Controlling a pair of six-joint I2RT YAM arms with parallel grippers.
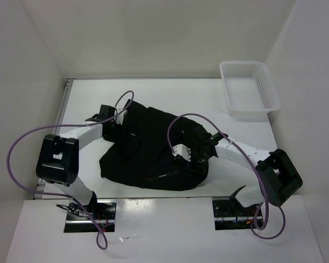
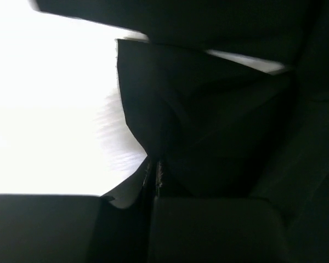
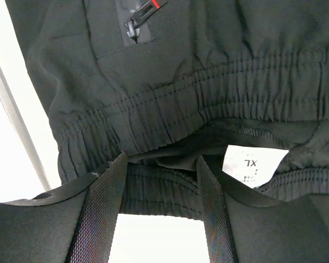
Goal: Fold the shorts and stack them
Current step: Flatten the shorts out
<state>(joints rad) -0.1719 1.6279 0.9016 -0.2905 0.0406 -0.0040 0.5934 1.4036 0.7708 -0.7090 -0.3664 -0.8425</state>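
Observation:
The black shorts (image 1: 148, 156) lie spread and rumpled across the middle of the white table. My left gripper (image 1: 116, 121) sits at their far left edge. In the left wrist view its jaws are pressed together, and a fold of the shorts (image 2: 208, 126) is pinched between them at my left gripper (image 2: 154, 171). My right gripper (image 1: 189, 154) is at the right side of the shorts. In the right wrist view my right gripper (image 3: 162, 163) is open, with its fingers (image 3: 101, 203) on either side of the gathered elastic waistband (image 3: 170, 109). A white size label (image 3: 255, 164) shows inside the waistband.
A white mesh basket (image 1: 248, 113) stands at the table's far right corner. White walls close in the table on the left, back and right. A metal rail (image 1: 67, 96) runs along the left edge. Purple cables loop above both arms.

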